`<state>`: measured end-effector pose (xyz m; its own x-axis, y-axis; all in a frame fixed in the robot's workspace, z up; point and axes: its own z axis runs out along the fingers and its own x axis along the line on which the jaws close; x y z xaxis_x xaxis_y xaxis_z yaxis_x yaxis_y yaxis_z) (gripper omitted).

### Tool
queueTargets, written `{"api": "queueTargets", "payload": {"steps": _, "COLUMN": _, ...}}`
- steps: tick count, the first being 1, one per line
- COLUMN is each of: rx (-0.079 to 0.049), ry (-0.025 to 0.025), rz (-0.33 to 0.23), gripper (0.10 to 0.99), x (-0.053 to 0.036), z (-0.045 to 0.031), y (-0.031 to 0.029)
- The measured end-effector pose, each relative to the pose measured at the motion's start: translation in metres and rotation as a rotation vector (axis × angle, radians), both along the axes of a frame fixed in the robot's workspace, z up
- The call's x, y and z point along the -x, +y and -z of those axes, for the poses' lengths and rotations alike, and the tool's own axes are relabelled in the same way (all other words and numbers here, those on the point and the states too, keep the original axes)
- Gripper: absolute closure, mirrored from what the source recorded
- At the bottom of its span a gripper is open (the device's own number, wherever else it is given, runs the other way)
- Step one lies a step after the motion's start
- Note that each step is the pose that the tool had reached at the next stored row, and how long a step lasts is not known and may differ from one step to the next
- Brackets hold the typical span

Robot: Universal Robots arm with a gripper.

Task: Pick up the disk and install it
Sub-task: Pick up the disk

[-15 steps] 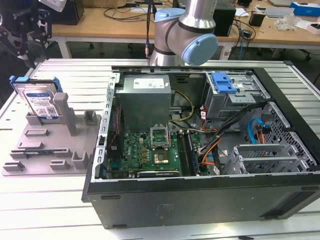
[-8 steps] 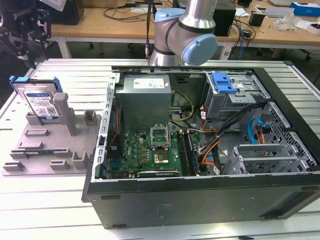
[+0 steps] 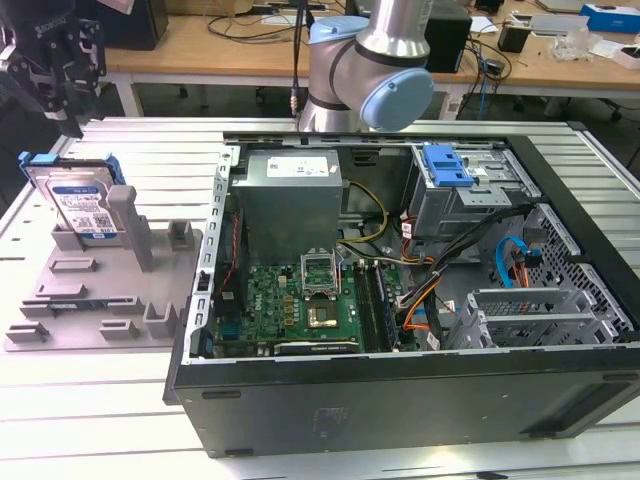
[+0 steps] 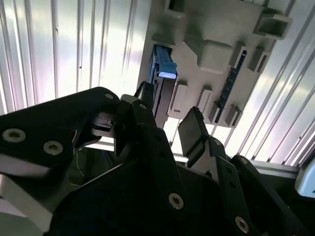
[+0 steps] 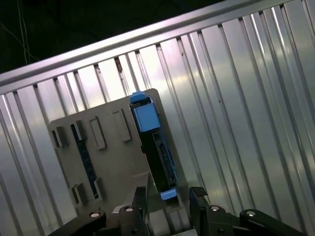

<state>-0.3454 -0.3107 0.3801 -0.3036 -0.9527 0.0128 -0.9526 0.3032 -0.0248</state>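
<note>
The disk [image 3: 80, 205] stands on edge in a slot at the grey fixture's [image 3: 100, 300] far corner, near the table's [image 3: 120, 420] edge. The gripper [image 5: 169, 196] hovers above it, jaws spread and empty. This looks like the pick-up approach, which calls for straddling the disk's thin top edge squarely.

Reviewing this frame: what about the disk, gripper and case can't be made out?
Disk lower edge: exterior view, behind a post of the grey fixture.
Disk label: edge-on in both wrist views.
Gripper body: first wrist view, cut off by the picture's edge.
Drive cage interior: exterior view, covered by its own metal walls.
</note>
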Motion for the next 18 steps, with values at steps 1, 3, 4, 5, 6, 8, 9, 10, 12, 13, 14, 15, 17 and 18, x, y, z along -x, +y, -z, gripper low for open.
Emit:
{"api": "queueTargets", "payload": {"steps": 1, "rx": 0.0, "ry": -0.0001, "rz": 0.0, "gripper": 0.604, "x": 0.0, "z": 0.0, "y": 0.0}}
{"api": "queueTargets", "payload": {"steps": 3, "rx": 0.0, "ry": -0.0002, "rz": 0.0, "gripper": 0.604, "x": 0.0, "z": 0.0, "y": 0.0}}
{"api": "queueTargets", "payload": {"steps": 4, "rx": 0.0, "ry": -0.0001, "rz": 0.0, "gripper": 0.604, "x": 0.0001, "z": 0.0, "y": 0.0}}
{"api": "queueTargets", "payload": {"steps": 5, "rx": 0.001, "ry": -0.0001, "rz": -0.001, "gripper": 0.604, "x": 0.0001, "z": 0.0001, "y": 0.0}}
{"api": "queueTargets", "payload": {"steps": 6, "rx": 0.001, "ry": -0.0001, "rz": -0.014, "gripper": 0.604, "x": 0.0002, "z": 0.0002, "y": 0.0}}
{"api": "queueTargets", "payload": {"steps": 8, "rx": 0.001, "ry": -0.0001, "rz": -0.079, "gripper": 0.604, "x": 0.0002, "z": 0.0007, "y": 0.0}}
{"api": "queueTargets", "payload": {"steps": 9, "rx": 0.001, "ry": 0.0, "rz": -0.121, "gripper": 0.604, "x": 0.0002, "z": 0.0009, "y": 0.0001}}
{"api": "queueTargets", "payload": {"steps": 10, "rx": 0.0, "ry": -0.0003, "rz": -0.139, "gripper": 0.604, "x": 0.0004, "z": 0.0013, "y": 0.0001}}
{"api": "queueTargets", "payload": {"steps": 12, "rx": 0.0, "ry": -0.0004, "rz": -0.153, "gripper": 0.604, "x": 0.0021, "z": 0.0019, "y": 0.0005}}
{"api": "queueTargets", "payload": {"steps": 13, "rx": 0.0, "ry": -0.0002, "rz": -0.157, "gripper": 0.604, "x": 0.0041, "z": 0.0023, "y": 0.0008}}
{"api": "queueTargets", "payload": {"steps": 14, "rx": 0.0, "ry": -0.0002, "rz": -0.159, "gripper": 0.604, "x": 0.0059, "z": 0.0026, "y": 0.0011}}
{"api": "queueTargets", "payload": {"steps": 15, "rx": 0.001, "ry": -0.0001, "rz": -0.163, "gripper": 0.604, "x": 0.0112, "z": 0.0032, "y": 0.002}}
{"api": "queueTargets", "payload": {"steps": 17, "rx": 0.0, "ry": -0.0001, "rz": -0.166, "gripper": 0.604, "x": 0.0156, "z": 0.0037, "y": 0.0026}}
{"api": "queueTargets", "payload": {"steps": 18, "rx": 0.0, "ry": 0.0001, "rz": -0.168, "gripper": 0.604, "x": 0.0184, "z": 0.004, "y": 0.0029}}
